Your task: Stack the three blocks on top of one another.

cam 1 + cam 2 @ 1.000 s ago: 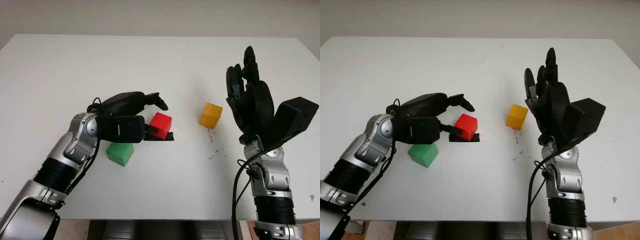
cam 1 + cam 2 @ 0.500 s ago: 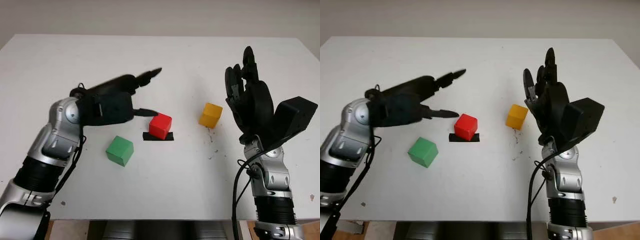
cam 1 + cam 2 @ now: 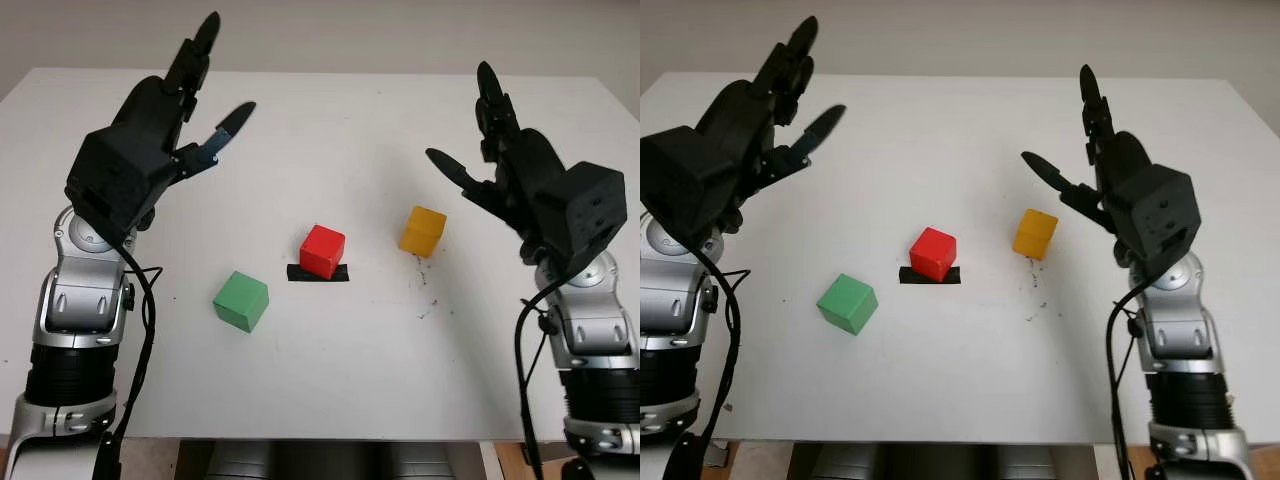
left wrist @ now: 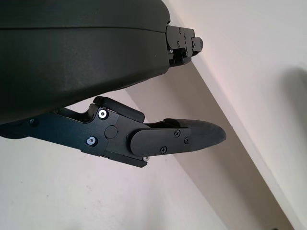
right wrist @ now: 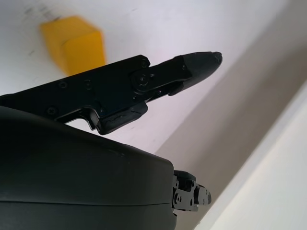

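Both robot hands hang raised and open above the white table [image 3: 330, 380], the left hand [image 3: 140, 150] at ten o'clock, the right hand [image 3: 530, 185] at two o'clock. Between them, unstacked, sit the red block [image 3: 322, 250] on a black strip [image 3: 340, 273], the green block [image 3: 240, 300] at seven o'clock of it, and the yellow block [image 3: 421, 231] at three o'clock.

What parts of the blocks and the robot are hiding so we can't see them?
- Red block: its underside and the middle of the black strip beneath it, covered by the block in both eye views.
- Green block: its bottom and far faces, turned away from the eye views.
- Yellow block: partly hidden by a finger of the right hand in the right wrist view.
- Left hand and right hand, both open, raised above the table: their arms run off the bottom edge.
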Robot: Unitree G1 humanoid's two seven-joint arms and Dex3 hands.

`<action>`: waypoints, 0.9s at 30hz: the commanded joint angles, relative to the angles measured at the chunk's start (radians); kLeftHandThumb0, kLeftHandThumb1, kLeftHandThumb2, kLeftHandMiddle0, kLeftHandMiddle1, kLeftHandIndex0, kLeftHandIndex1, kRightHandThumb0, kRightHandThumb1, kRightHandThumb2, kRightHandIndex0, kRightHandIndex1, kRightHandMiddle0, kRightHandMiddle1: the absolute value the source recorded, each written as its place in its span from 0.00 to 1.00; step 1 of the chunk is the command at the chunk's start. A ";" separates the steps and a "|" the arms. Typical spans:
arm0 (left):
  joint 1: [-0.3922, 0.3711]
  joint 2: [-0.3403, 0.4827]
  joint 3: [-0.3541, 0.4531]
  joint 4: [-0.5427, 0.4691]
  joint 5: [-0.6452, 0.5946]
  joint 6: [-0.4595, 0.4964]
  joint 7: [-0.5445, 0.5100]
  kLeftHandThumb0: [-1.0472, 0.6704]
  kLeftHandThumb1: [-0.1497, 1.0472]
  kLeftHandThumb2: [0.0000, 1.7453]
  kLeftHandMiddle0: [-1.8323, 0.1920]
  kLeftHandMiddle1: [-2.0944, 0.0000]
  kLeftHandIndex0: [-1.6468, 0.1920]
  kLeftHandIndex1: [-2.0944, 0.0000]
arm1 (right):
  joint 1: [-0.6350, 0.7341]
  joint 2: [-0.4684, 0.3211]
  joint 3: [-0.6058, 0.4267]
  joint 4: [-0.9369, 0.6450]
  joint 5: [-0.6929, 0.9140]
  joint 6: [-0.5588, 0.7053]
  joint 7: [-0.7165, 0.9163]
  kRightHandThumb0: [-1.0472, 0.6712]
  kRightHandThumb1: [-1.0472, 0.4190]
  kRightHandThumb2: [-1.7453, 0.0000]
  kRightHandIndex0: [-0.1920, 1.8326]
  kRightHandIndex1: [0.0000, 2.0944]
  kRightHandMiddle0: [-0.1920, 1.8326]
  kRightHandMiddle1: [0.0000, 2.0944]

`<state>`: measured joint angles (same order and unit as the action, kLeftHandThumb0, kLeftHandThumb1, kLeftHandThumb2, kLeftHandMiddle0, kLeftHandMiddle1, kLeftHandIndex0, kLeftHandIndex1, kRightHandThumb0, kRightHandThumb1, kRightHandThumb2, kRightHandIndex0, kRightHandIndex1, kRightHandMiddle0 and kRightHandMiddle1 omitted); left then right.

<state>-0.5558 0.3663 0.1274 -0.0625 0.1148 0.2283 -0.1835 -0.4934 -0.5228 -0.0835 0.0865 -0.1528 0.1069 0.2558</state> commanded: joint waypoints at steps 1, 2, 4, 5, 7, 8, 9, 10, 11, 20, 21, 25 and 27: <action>0.029 0.000 -0.001 0.027 0.011 -0.015 0.022 0.23 1.00 0.27 0.95 0.98 0.94 0.97 | -0.044 -0.061 0.013 0.015 -0.021 0.028 0.041 0.19 0.07 0.97 0.06 0.04 0.10 0.04; 0.037 0.002 -0.008 0.039 0.021 -0.029 0.031 0.23 1.00 0.27 0.95 0.98 0.94 0.98 | -0.060 -0.086 0.020 0.026 -0.033 0.040 0.068 0.19 0.08 0.97 0.06 0.04 0.10 0.04; 0.049 0.001 -0.019 0.056 0.037 -0.041 0.048 0.23 1.00 0.27 0.96 0.98 0.94 0.97 | -0.088 -0.131 0.036 0.052 -0.055 0.048 0.115 0.19 0.09 0.98 0.06 0.04 0.11 0.04; 0.053 -0.002 -0.023 0.061 0.040 -0.043 0.052 0.23 1.00 0.27 0.96 0.98 0.94 0.97 | -0.099 -0.153 0.046 0.061 -0.073 0.046 0.132 0.19 0.09 0.98 0.07 0.04 0.11 0.04; 0.058 -0.007 -0.026 0.073 0.038 -0.046 0.058 0.24 1.00 0.27 0.96 0.98 0.94 0.97 | -0.117 -0.188 0.063 0.073 -0.103 0.039 0.157 0.18 0.10 0.98 0.09 0.05 0.14 0.05; 0.059 -0.009 -0.027 0.079 0.035 -0.047 0.058 0.24 1.00 0.27 0.96 0.98 0.94 0.97 | -0.124 -0.201 0.070 0.077 -0.119 0.034 0.161 0.19 0.11 0.98 0.09 0.05 0.15 0.05; 0.060 -0.011 -0.028 0.083 0.033 -0.046 0.059 0.24 1.00 0.27 0.96 0.98 0.94 0.97 | -0.131 -0.212 0.075 0.080 -0.133 0.028 0.163 0.19 0.11 0.98 0.10 0.05 0.16 0.05; 0.060 -0.013 -0.029 0.086 0.031 -0.047 0.061 0.23 1.00 0.27 0.96 0.98 0.94 0.97 | -0.138 -0.221 0.079 0.084 -0.142 0.023 0.167 0.19 0.12 0.98 0.11 0.05 0.17 0.05; 0.061 -0.014 -0.030 0.091 0.030 -0.051 0.064 0.23 1.00 0.27 0.95 0.98 0.94 0.97 | -0.145 -0.230 0.083 0.089 -0.151 0.017 0.171 0.19 0.13 0.98 0.12 0.05 0.18 0.05; 0.061 -0.016 -0.042 0.109 0.024 -0.073 0.064 0.24 1.00 0.27 0.96 0.98 0.94 0.98 | -0.216 -0.349 0.132 0.251 -0.204 -0.232 0.244 0.26 0.18 0.98 0.11 0.03 0.19 0.04; 0.060 -0.015 -0.044 0.110 0.026 -0.074 0.066 0.24 1.00 0.27 0.96 0.98 0.94 0.98 | -0.225 -0.362 0.141 0.262 -0.217 -0.259 0.252 0.27 0.18 0.98 0.11 0.03 0.19 0.04; 0.056 -0.010 -0.049 0.119 0.031 -0.079 0.064 0.24 1.00 0.27 0.96 0.97 0.94 0.98 | -0.263 -0.394 0.175 0.287 -0.258 -0.341 0.282 0.28 0.19 0.97 0.11 0.03 0.21 0.04; 0.053 -0.005 -0.053 0.120 0.037 -0.073 0.061 0.24 1.00 0.28 0.95 0.97 0.94 0.98 | -0.285 -0.408 0.205 0.295 -0.299 -0.378 0.293 0.29 0.19 0.97 0.12 0.03 0.22 0.04</action>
<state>-0.4954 0.3517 0.0797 0.0554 0.1477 0.1602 -0.1209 -0.7476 -0.9049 0.1059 0.3795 -0.4364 -0.2516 0.5428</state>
